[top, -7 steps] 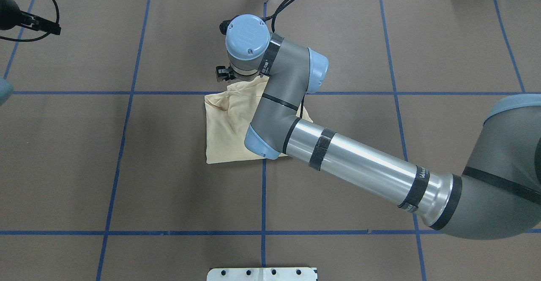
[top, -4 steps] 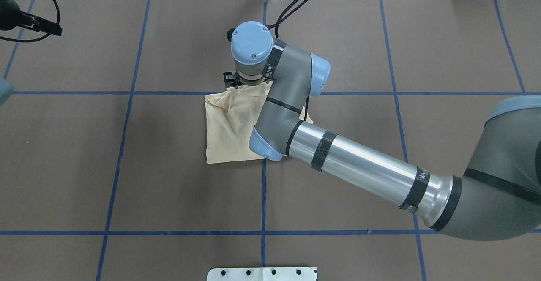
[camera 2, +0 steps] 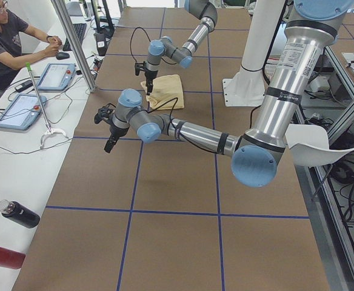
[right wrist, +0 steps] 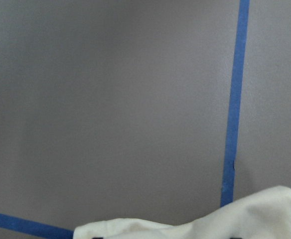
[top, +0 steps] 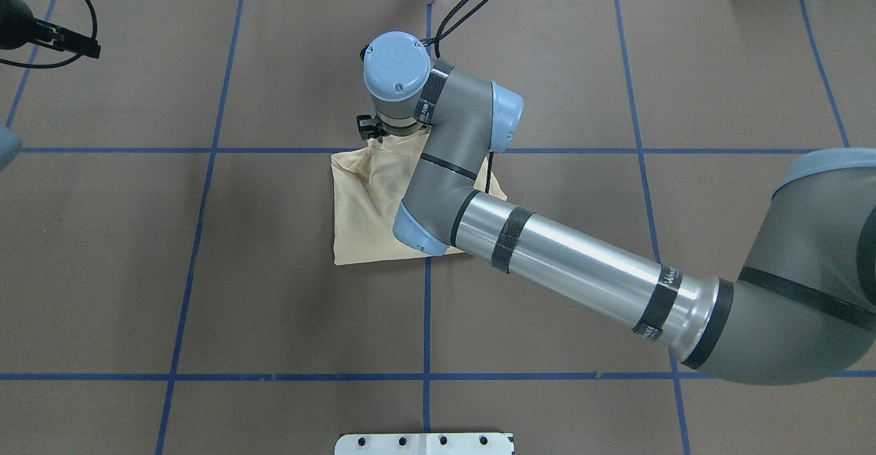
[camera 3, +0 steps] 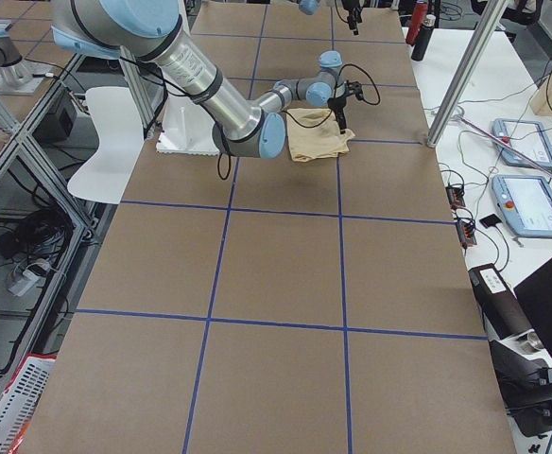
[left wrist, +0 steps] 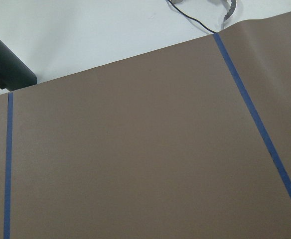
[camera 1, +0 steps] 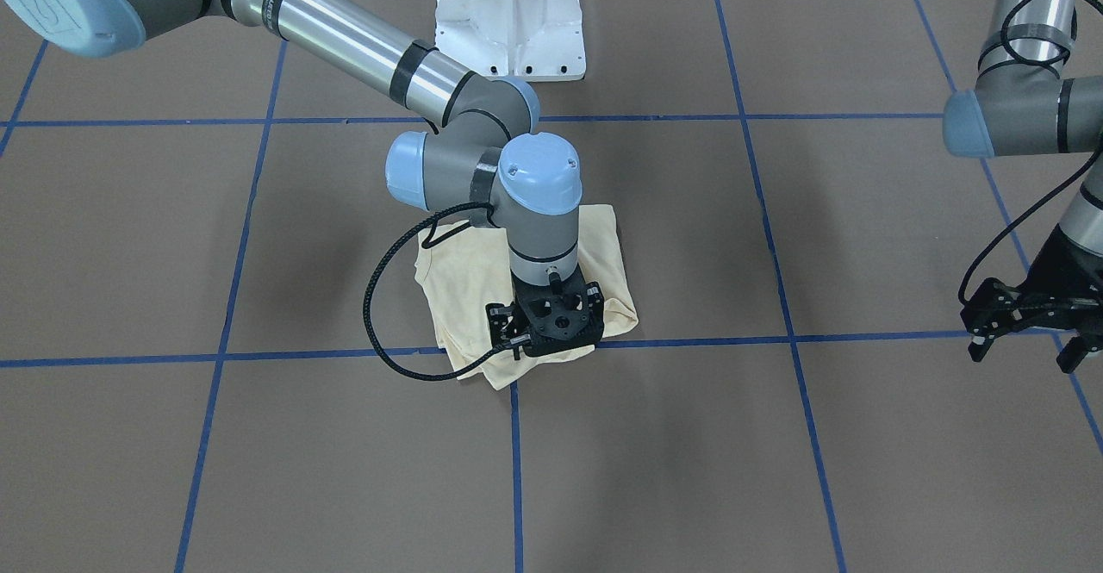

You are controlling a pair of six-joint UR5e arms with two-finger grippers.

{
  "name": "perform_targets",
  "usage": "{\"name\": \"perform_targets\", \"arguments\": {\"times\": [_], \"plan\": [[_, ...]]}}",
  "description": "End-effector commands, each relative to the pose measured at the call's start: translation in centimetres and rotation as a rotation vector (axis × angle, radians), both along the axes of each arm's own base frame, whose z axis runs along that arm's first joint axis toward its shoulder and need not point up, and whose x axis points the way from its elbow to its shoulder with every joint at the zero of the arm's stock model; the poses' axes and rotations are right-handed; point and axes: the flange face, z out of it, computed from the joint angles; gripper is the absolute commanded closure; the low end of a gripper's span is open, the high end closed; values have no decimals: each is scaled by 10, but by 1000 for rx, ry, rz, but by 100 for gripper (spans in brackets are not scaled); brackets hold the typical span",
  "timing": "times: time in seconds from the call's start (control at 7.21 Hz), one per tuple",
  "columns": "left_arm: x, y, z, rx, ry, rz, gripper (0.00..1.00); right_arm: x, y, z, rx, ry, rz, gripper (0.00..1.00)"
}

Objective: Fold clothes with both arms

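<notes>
Right gripper (camera 1: 548,339) over shirt (top: 363,215), open above far edge

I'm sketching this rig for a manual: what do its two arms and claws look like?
The right arm and left arm are silver tubes with dark grey joints and light blue caps. Black straps ring the right tube. Black cables run to the right claw and left claw, both black, open-framed.
</notes>
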Motion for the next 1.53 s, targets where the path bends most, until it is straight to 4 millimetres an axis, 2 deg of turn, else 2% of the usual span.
{"name": "perform_targets", "arguments": {"times": [0.0, 0.28, 0.42, 0.69, 0.97, 1.39], "plan": [[0, -1, 2, -2, -1, 0, 1, -2, 1, -9, 5, -8, -1, 10], [0, -1, 4, -7, -3, 0, 1, -17, 19, -11, 5, -9, -28, 8], [0, -1, 5, -8, -4, -1, 1, -18, 20, -12, 7, -12, -30, 8], [0, -2, 4, -7, -3, -1, 1, -18, 18, -13, 12, -10, -25, 8], [0, -1, 5, -7, -3, -1, 1, -34, 6, -2, 40, -22, -7, 8], [0, -1, 5, -8, -4, -1, 1, -37, 2, -5, 47, -12, 6, 8]]}}
